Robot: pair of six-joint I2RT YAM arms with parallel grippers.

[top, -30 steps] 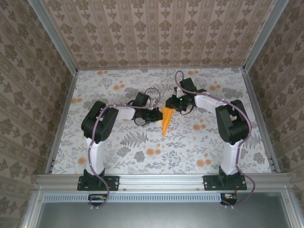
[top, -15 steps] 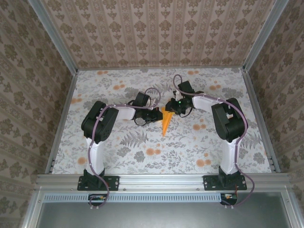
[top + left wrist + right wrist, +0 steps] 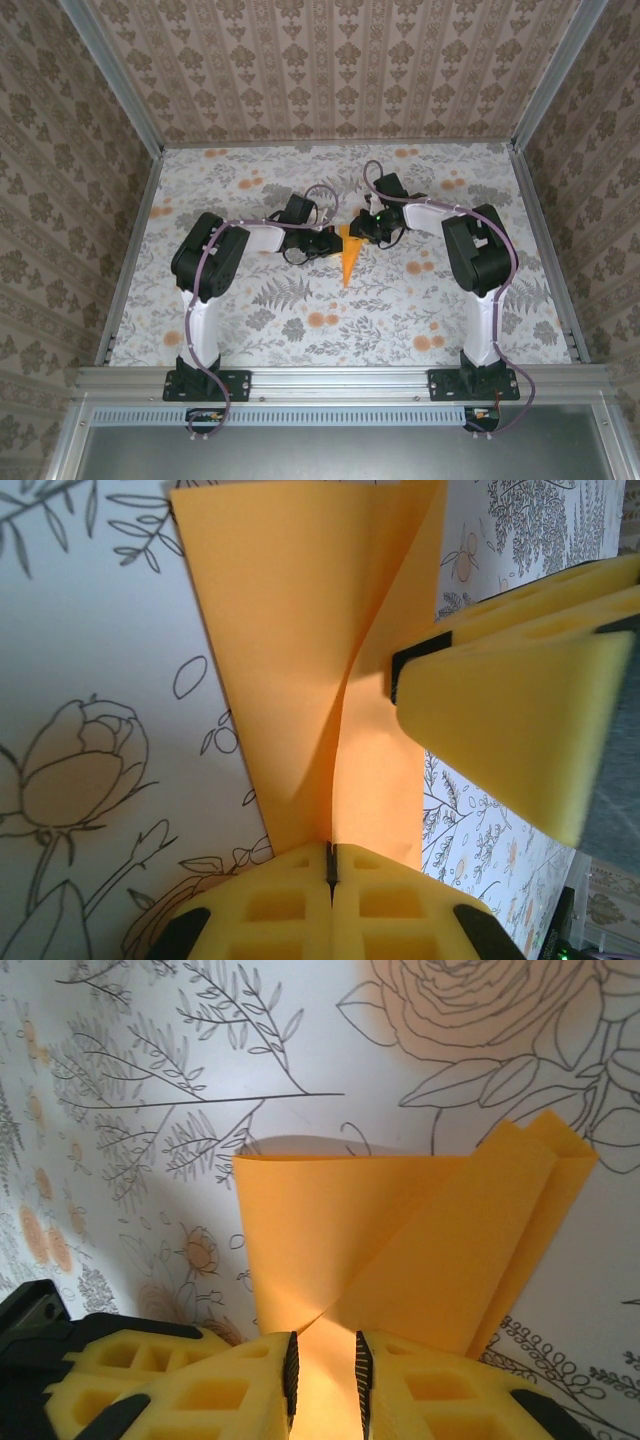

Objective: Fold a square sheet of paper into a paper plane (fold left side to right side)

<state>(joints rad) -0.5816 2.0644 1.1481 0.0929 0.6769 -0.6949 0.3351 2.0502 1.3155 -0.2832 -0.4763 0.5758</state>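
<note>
Moved: over the last second my right arm (image 3: 478,250) has swung its elbow a little toward the middle, and the right pincer (image 3: 323,1355) has edged closer to the wide end of the paper plane (image 3: 345,262). My left arm (image 3: 215,255) and the plane's tip have kept their place.
Table (image 3: 250,330): flowered grey cover, with both arms reaching in to meet near its middle.
Paper plane: it lies mid-table between my two pincers. The wide end is up at the fingers and the narrow tip points back toward my bases. From the wrists I see two orange flaps standing apart in a V with a crease running between them, so it is not yet flat.
Left pincer (image 3: 331,865): the yellow fingers are pressed together, and the paper comes straight out of the seam between them, so I have it pinched.
Right pincer: the jaws are drawn close with a slim gap left, and the paper runs into that gap. I cannot tell whether the pads actually bite it.
Step in hand: as I judge it, this is the fold of the left side over to the right, caught partway with the flaps half closed.
Next move: I reckon the left pincer must open and let go of the paper while the right side holds steady. The edges should meet evenly before the crease is pressed down. Thin paper like this could slip or buckle if I pull unevenly.
</note>
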